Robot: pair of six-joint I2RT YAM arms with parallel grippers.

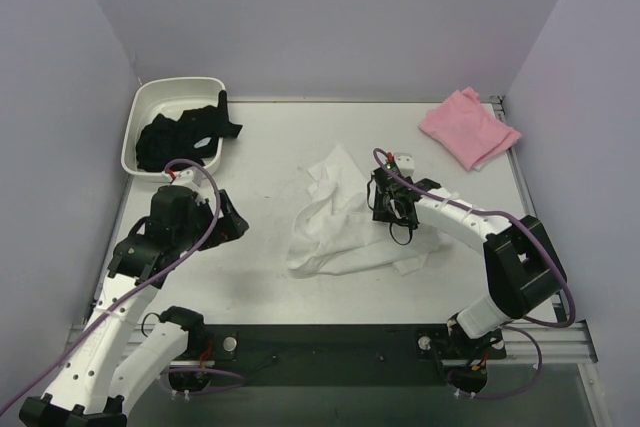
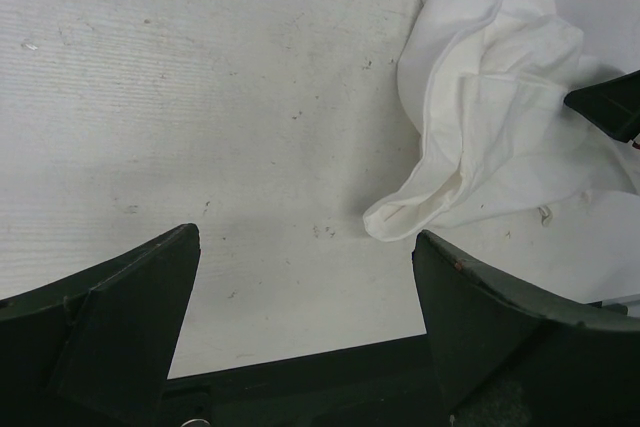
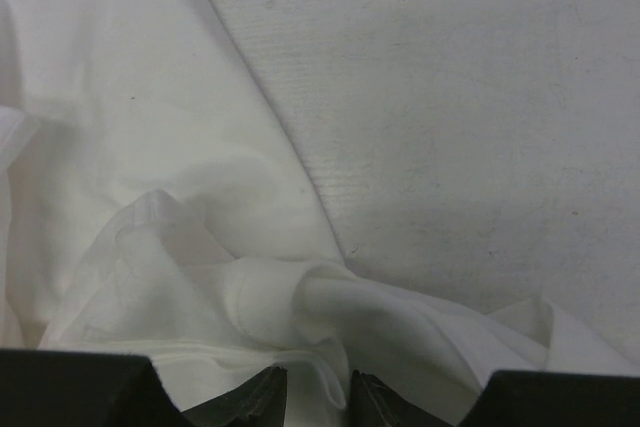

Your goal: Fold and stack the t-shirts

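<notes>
A crumpled white t-shirt (image 1: 330,217) lies in the middle of the table; no print shows on it. My right gripper (image 1: 385,209) is down on its right edge. In the right wrist view the fingertips (image 3: 262,397) stand close together with a fold of the white cloth (image 3: 150,147) between them, and the right gripper (image 3: 318,379) is closing on it. The plain pink t-shirt (image 1: 468,127) lies loosely folded at the far right corner. My left gripper (image 1: 235,222) hovers left of the white shirt, wide open (image 2: 305,237) with nothing in it; the shirt's near corner (image 2: 500,117) lies just beyond its right finger.
A white plastic tub (image 1: 150,107) stands at the far left corner with a black garment (image 1: 185,137) hanging partly over its rim. Purple walls close in the table on three sides. A black strip runs along the near edge.
</notes>
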